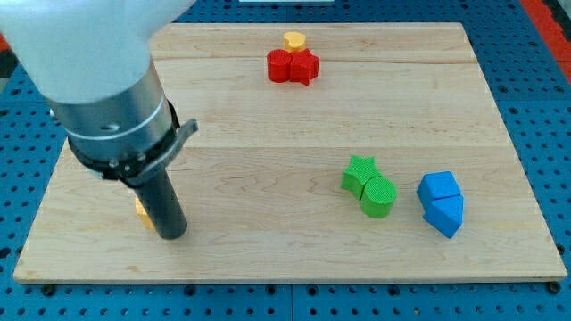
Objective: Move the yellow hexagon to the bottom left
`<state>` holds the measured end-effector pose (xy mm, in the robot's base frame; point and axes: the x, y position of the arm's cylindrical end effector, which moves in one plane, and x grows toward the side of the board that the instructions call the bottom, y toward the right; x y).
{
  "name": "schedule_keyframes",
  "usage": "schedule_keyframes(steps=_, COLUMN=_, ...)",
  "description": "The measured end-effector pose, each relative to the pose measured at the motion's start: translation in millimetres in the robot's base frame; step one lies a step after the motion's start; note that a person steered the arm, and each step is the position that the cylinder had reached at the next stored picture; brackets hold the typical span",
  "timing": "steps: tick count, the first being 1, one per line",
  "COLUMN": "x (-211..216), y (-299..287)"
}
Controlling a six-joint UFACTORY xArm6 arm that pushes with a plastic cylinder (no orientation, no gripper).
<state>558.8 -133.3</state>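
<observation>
A small yellow block (140, 211) lies near the board's bottom left. Only its left edge shows from behind my rod, so I cannot make out its shape. My tip (171, 234) rests on the board just right of and below this block, touching or nearly touching it. A second yellow block (294, 40), heart-shaped, sits at the view's top centre, against the top of the red blocks.
A red round block (280, 66) and a red star (306, 65) sit together at top centre. A green star (359, 173) and a green cylinder (379, 197) touch right of centre. Two blue blocks (440, 187) (445, 215) lie at lower right. The wooden board (268, 259) lies on a blue pegboard.
</observation>
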Motion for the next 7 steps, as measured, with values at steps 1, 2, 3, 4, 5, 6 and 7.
schedule_keyframes(steps=1, x=-16, y=8)
schedule_keyframes(steps=2, x=-27, y=-4)
schedule_keyframes(steps=3, x=-23, y=-54)
schedule_keyframes(steps=4, x=-43, y=-22)
schedule_keyframes(steps=5, x=-94, y=31)
schedule_keyframes(steps=6, x=-141, y=92)
schedule_keyframes(steps=7, x=-180, y=176)
